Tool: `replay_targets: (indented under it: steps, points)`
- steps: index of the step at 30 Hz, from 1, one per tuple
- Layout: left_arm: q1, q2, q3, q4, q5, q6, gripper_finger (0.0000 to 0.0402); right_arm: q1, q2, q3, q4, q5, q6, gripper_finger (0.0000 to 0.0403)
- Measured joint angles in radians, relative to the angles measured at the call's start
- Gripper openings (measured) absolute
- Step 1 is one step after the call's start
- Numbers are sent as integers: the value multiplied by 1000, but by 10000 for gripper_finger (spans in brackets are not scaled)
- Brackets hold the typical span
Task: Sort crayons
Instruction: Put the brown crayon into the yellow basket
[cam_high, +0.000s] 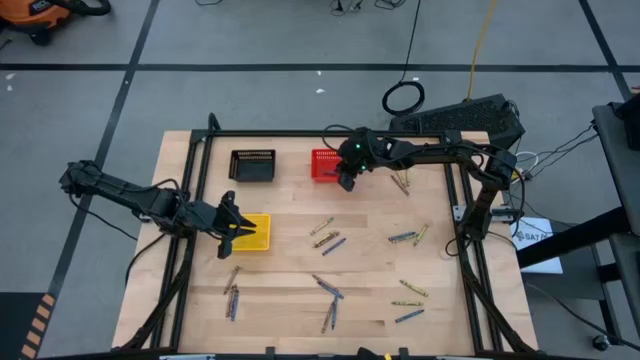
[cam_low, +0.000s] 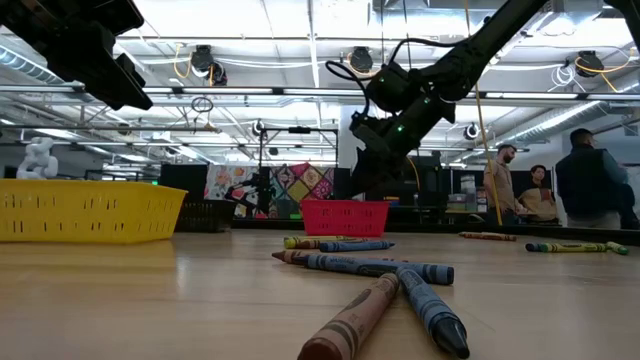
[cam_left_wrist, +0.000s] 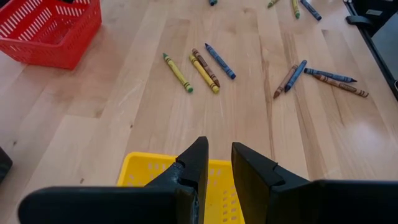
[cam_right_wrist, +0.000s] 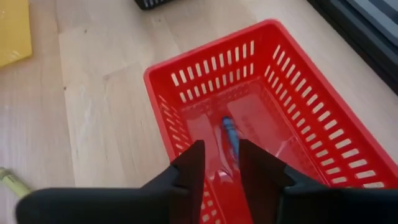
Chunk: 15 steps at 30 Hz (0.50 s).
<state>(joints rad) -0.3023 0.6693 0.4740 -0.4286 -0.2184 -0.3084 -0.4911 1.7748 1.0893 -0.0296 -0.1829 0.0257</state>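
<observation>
Many crayons lie scattered flat on the wooden table, in loose groups at the middle (cam_high: 325, 238), near the front (cam_high: 328, 295), at the front left (cam_high: 232, 290) and on the right (cam_high: 405, 237). My right gripper (cam_right_wrist: 221, 155) stands open above the red basket (cam_right_wrist: 298, 124), which sits at the far middle (cam_high: 325, 165). A blue crayon (cam_right_wrist: 230, 137) is inside that basket, just past the fingertips and apart from them. My left gripper (cam_left_wrist: 219, 152) hangs open with nothing between its fingers, over the yellow basket (cam_high: 258, 232) at the left.
A black basket (cam_high: 252, 165) stands left of the red one at the far edge. Black frame rails (cam_high: 195, 170) run along the table's left and right sides. More crayons (cam_high: 403, 183) lie right of the red basket. People (cam_low: 590, 180) stand in the room beyond the table.
</observation>
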Motion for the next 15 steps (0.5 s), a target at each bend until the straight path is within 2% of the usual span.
replay_targets:
  steps: [5, 10, 15]
  points:
    - [0, 0, 0, 3, 2, -48, 75, 0, -9, 0, 3, -1, 13, 111]
    - [0, 15, 0, 6, 27, -105, 75, 2, -45, 0, 4, -1, 14, 116]
    - [0, 53, 0, 111, 31, -80, 75, 2, -92, 0, 4, -1, 15, 116]
